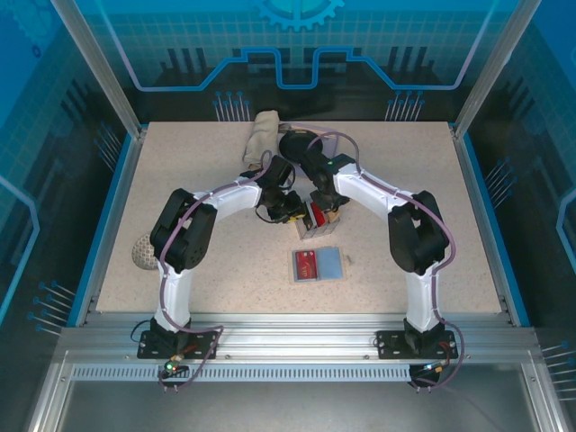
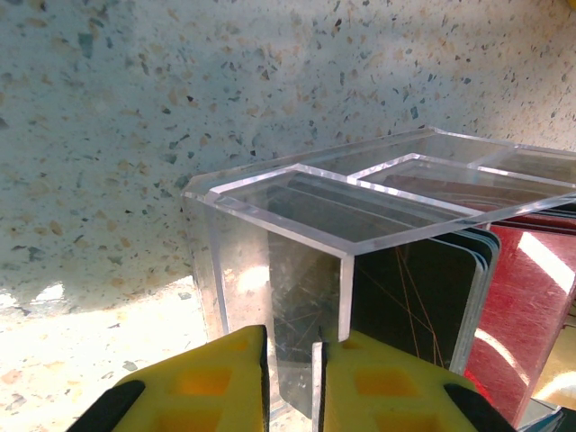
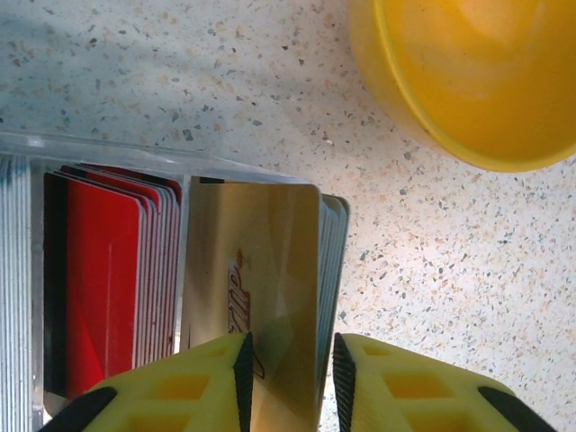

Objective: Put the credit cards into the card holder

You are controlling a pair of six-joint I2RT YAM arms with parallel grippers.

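Speckled beige surface (image 1: pixel 416 174) carries a clear acrylic card box (image 2: pixel 243 270) at its middle, with both arms meeting over it. Left gripper (image 2: pixel 295 369) is clenched on the box's left wall. Right gripper (image 3: pixel 290 382) straddles a gold credit card (image 3: pixel 256 261) standing in the box; whether it pinches the card cannot be told. Card holder (image 1: pixel 331 264) lies open nearer the arm bases, a red credit card (image 1: pixel 307 265) on its left half.
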